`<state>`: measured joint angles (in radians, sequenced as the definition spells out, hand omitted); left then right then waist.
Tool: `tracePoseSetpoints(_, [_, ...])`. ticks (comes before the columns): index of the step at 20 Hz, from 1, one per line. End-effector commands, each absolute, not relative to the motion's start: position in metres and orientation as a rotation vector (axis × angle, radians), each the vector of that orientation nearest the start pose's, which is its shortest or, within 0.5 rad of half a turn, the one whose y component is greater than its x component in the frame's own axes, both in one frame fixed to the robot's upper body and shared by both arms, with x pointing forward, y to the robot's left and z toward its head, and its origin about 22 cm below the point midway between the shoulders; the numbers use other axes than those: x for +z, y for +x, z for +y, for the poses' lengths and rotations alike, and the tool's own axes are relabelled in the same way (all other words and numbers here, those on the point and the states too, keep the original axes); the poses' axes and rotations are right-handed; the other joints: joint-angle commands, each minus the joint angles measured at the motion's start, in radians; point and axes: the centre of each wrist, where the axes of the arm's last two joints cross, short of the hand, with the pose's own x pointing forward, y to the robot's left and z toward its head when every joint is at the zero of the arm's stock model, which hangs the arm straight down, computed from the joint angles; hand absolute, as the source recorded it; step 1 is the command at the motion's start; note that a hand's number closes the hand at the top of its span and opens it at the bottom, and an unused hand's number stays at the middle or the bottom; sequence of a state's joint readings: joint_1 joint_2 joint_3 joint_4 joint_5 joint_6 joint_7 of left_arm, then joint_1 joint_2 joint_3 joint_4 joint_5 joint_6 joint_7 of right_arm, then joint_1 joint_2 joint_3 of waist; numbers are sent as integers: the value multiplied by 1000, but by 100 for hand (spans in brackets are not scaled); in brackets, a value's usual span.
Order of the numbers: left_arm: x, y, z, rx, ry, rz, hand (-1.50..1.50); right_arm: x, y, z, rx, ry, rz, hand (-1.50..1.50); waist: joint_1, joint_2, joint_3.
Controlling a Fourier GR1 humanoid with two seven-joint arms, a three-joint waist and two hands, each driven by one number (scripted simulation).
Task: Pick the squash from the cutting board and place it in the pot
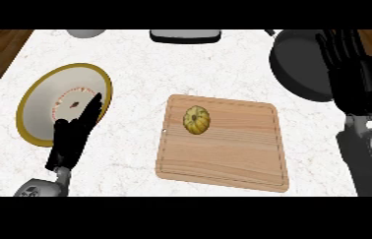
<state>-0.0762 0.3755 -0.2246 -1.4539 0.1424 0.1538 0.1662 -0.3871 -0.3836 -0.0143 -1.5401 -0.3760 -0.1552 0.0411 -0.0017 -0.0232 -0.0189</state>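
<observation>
- Nearest the camera, the left forearm comes in from the lower left edge and ends in the left hand [73, 134], whose fingers are straight and pointing up and away. It holds nothing and lies over the rim of a white plate with a yellow-gold edge [29, 103]; it looks parked out of the way, not working.
- The right hand [347, 61] shows at the right edge, fingers up and relaxed, empty, over the right side of the dark pot [298, 61]. That puts it already beside the goal, though well apart from the thing it must fetch.
- Outward from the hands, the wooden cutting board [225, 144] lies between them in the middle of the counter [145, 56].
- The squash [196, 120] sits on the board's upper left part, untouched. It is a short, ribbed yellow oval, its long axis running roughly toward and away from the robot, slightly tilted; I cannot tell which end carries the stem.
- Judged from this, the pick has not begun, and the right hand seems the likelier one to reach across.
</observation>
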Motion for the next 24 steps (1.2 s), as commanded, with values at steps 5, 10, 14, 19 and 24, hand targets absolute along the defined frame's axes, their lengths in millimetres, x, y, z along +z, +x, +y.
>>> tracePoseSetpoints(5, [26,268,247,-73,180,-1589,0,209,290,-226,637,-329,-2366,150,1,-18,4])
tracePoseSetpoints(10, [22,257,250,45,169,-1616,0,183,283,-263,582,-991,-2230,-150,-60,-20,6])
tracePoseSetpoints(14, [17,251,236,24,128,-1658,0,149,248,-194,683,-912,-2404,-150,-19,1,12])
tracePoseSetpoints(19, [0,237,229,53,145,-1677,0,111,210,-149,780,-976,-2340,-150,-28,4,12])
tracePoseSetpoints(24, [4,237,238,52,143,-1668,0,84,202,-135,997,-1153,-1938,-150,-40,-1,9])
